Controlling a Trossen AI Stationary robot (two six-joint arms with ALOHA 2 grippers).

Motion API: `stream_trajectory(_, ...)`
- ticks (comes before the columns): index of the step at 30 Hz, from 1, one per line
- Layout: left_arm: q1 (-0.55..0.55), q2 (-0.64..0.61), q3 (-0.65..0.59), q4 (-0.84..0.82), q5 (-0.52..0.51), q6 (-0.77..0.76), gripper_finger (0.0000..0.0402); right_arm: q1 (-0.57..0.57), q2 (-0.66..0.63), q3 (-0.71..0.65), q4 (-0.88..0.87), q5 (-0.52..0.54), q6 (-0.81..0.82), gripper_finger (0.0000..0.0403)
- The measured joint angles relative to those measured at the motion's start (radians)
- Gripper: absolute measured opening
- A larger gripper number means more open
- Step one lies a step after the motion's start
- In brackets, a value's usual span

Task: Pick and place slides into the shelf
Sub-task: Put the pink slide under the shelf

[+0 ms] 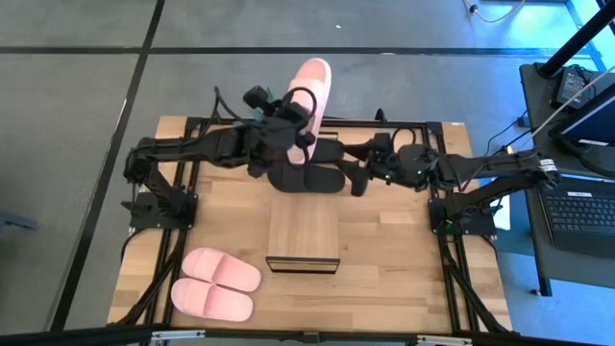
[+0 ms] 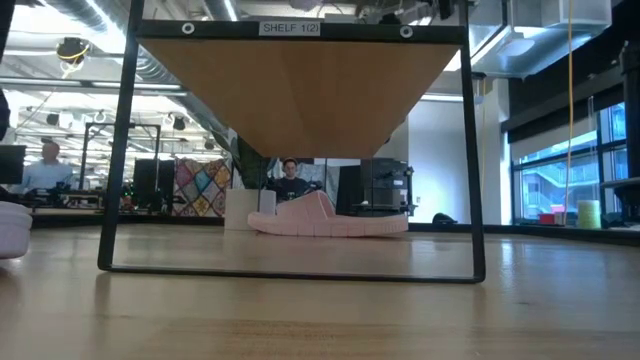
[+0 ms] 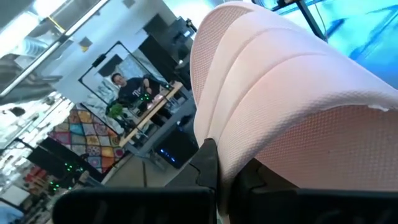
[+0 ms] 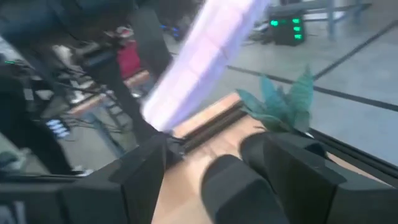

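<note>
Left hand [image 1: 293, 130] pinching ribbed pale pink slide [image 1: 309, 101] aloft, right hand [image 1: 357, 178] seemingly spread

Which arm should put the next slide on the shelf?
Left. Its claw already grips a pink slide lifted above the table's far edge, close behind the shelf. The right claw hangs near the black slides, holding nothing.
</note>
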Motion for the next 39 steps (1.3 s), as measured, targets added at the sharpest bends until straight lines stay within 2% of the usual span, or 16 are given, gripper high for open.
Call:
stream_trajectory(3,0.01,0.0,0.0,0.049,0.007,0.024,0.0001,0.007,0.039,0.0,0.046,0.035,0.0,0.0256)
stream_trajectory(10,0.019,0.023,-0.001,0.041,0.011,0.053,0.0001,0.003,0.107,0.0,0.153,0.037,-0.028,0.0251)
stream_trajectory(14,0.017,0.032,0.001,0.051,0.003,0.054,0.0001,0.0,0.126,0.0,0.211,0.03,0.024,0.0251)
stream_trajectory(27,0.018,0.033,0.0,0.069,0.002,0.064,0.0001,0.0,0.152,0.0,0.282,0.026,0.131,0.0251)
stream_trajectory(39,0.015,0.033,0.0,0.07,0.003,0.06,0.0001,-0.016,0.176,0.0,0.311,0.026,0.074,0.0254)
